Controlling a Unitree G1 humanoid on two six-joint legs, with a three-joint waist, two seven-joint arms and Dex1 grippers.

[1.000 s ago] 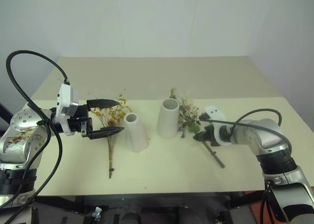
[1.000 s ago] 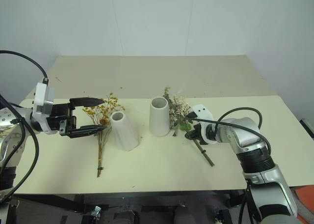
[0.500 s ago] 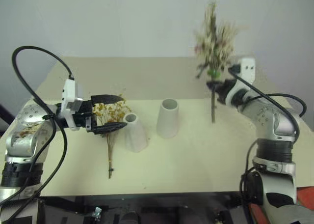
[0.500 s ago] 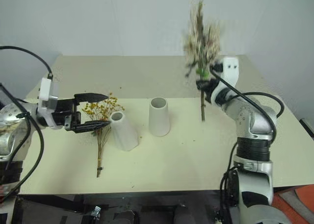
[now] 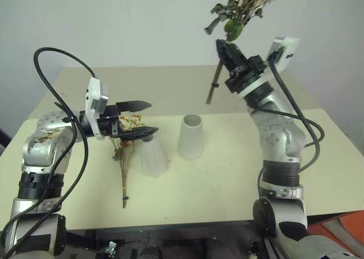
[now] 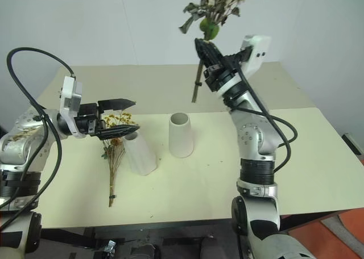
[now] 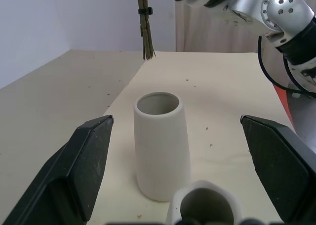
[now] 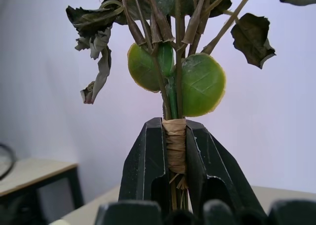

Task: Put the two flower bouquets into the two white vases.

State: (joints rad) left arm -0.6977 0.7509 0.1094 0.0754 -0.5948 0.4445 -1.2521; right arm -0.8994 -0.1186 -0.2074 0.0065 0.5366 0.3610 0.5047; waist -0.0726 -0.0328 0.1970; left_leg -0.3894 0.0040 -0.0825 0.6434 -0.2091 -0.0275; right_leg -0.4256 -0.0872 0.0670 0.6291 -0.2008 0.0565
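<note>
Right tool (image 5: 223,47) clamped on the rose bouquet (image 5: 242,3) at its wrapped stem band, held high; stems hang down and slant below the tool, flower heads above it. The wide-mouthed vase (image 5: 190,136) stands on the worktop (image 5: 239,174) well below the tool and slightly toward the left arm. Stem ends are not over its mouth yet.

Left tool (image 5: 139,120) wide open, gripping nothing, pointing across toward the vases. The narrow-necked vase (image 5: 152,155) sits just under its fingertips; the yellow dried spray (image 5: 126,140) lies flat on the worktop below the tool, beside that vase.

Risks, as judged:
- Stems are tilted, not plumb. A descent at this angle could hit the vase rim or wall and tip the wide-mouthed vase, which is tall and probably light.
- The bunch is long and top-heavy above the grip; it could pivot in the closed tool during the swing, throwing off stem aim.
- The left tool is close to the narrow-necked vase; any sweep could knock it over or push it onto the spray.
- The arms work close together around the two vases, so a collision looks possible if both move at once.
</note>
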